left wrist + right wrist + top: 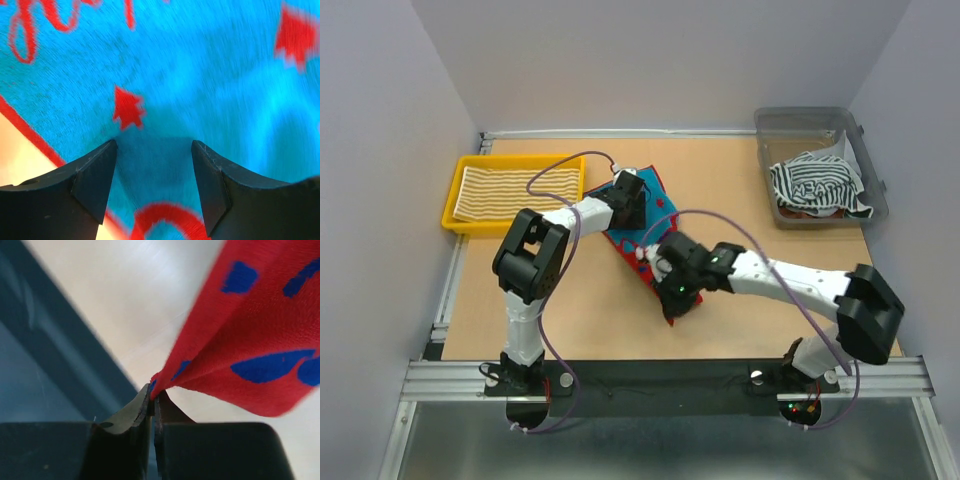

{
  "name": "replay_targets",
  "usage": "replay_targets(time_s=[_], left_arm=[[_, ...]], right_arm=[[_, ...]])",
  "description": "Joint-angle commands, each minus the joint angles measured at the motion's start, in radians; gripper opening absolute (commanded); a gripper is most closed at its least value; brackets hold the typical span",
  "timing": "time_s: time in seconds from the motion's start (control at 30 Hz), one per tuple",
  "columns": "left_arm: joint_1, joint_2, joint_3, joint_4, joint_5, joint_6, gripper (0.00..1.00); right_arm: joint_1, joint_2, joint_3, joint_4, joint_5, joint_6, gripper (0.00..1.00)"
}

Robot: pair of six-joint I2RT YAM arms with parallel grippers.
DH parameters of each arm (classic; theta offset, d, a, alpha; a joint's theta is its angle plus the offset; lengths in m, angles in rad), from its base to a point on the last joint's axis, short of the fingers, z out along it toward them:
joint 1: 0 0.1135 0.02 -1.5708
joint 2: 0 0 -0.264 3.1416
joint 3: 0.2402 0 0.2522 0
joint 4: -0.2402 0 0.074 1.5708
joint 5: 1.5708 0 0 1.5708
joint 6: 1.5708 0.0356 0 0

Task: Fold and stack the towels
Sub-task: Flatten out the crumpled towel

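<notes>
Clamping corner of red-blue towel [240, 340], right gripper [152, 399] holds red, blue-blotched side; left gripper [154, 145], jaws apart, over turquoise face with red motifs.

Pale lilac walls [650, 60], tan tabletop [600, 320], aluminium rail [450, 378] at near edge, even light

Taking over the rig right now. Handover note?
Left gripper: open, close over the blue face of the red-blue towel, gripping nothing.
Right gripper: shut on an edge of that towel, mid-table.
Yellow-cream striped towel: flat in the yellow tray.
Black-white striped towel: heaped unfolded in the grey bin, on top of something red.
Done: apparently one towel folded and placed.
Left: finish this fold, stack it, then take what is in the bin.
</notes>
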Motion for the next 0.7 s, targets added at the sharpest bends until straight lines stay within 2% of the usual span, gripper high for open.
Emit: replay_targets(time_s=[0.0, 0.03, 0.13, 0.17, 0.2, 0.23, 0.27, 0.33, 0.4, 0.43, 0.5, 0.67], left_arm=[[0.013, -0.008, 0.025, -0.051, -0.049, 0.033, 0.73], [0.011, -0.015, 0.019, -0.046, -0.049, 0.033, 0.73], [0.014, -0.022, -0.003, -0.031, -0.041, 0.031, 0.73], [0.014, -0.024, -0.012, -0.028, -0.04, 0.028, 0.73], [0.014, -0.025, -0.017, -0.023, -0.037, 0.028, 0.73], [0.016, -0.033, -0.023, -0.02, -0.035, 0.023, 0.73], [0.016, -0.041, -0.035, -0.01, -0.034, 0.025, 0.73], [0.017, -0.08, -0.052, 0.003, -0.025, 0.02, 0.73], [0.017, -0.117, -0.064, 0.007, -0.006, 0.017, 0.73], [0.017, -0.16, -0.066, 0.007, -0.002, 0.014, 0.74], [0.013, -0.24, -0.076, 0.009, 0.008, -0.001, 0.76], [-0.013, -0.407, -0.159, -0.009, 0.015, -0.036, 0.78]], right_arm=[[0.177, 0.109, 0.042, -0.224, -0.079, -0.004, 0.11], [0.239, 0.123, 0.048, -0.245, -0.088, -0.019, 0.11], [0.32, 0.143, 0.082, -0.254, -0.134, -0.065, 0.26], [0.325, 0.14, 0.088, -0.254, -0.149, -0.071, 0.37], [0.325, 0.131, 0.114, -0.253, -0.127, -0.062, 0.4], [0.325, 0.097, 0.126, -0.25, -0.072, -0.043, 0.43], [0.324, 0.074, 0.137, -0.245, 0.096, -0.007, 0.51], [0.282, 0.025, 0.152, -0.233, 0.237, 0.069, 0.6], [0.198, -0.036, 0.145, -0.227, 0.31, 0.112, 0.6], [0.093, -0.06, 0.133, -0.204, 0.317, 0.157, 0.6], [-0.026, -0.116, 0.07, -0.156, 0.36, 0.21, 0.6], [-0.158, -0.146, -0.076, -0.057, 0.342, 0.269, 0.53]])
